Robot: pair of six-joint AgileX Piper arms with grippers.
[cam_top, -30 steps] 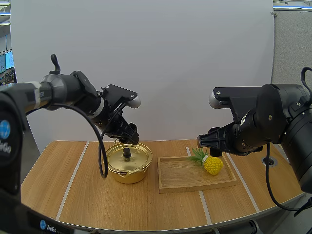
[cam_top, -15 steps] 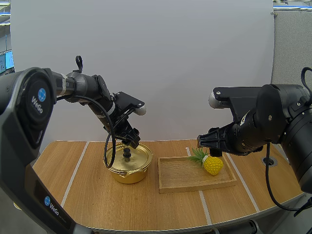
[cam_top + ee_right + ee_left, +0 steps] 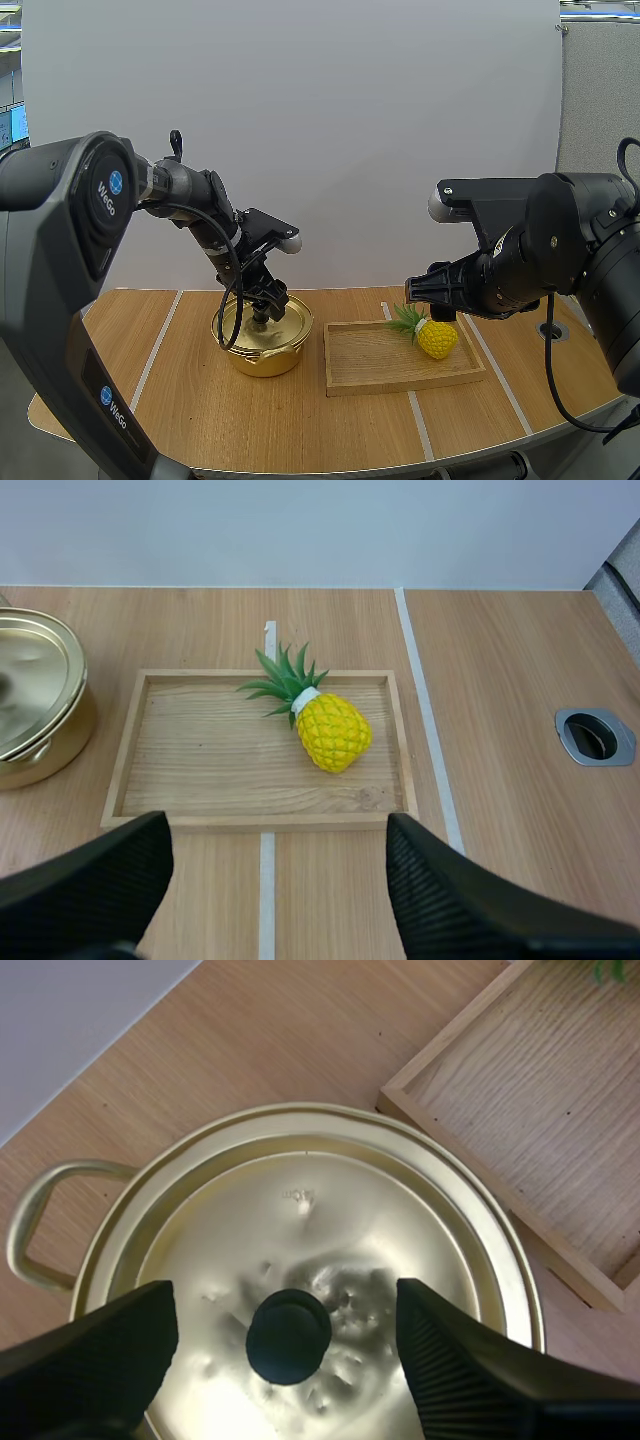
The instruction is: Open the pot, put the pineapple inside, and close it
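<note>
No step finished — left gripper, wide, straddles the black round knob of the gold metal lid; right gripper, wide, faces the yellow pineapple.

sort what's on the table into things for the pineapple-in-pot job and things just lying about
For the job: pot, lid, knob, pineapple, left gripper (open, astride the knob), right gripper (open).

Just lying about: wooden tray holding the pineapple, cable hole in the table.
</note>
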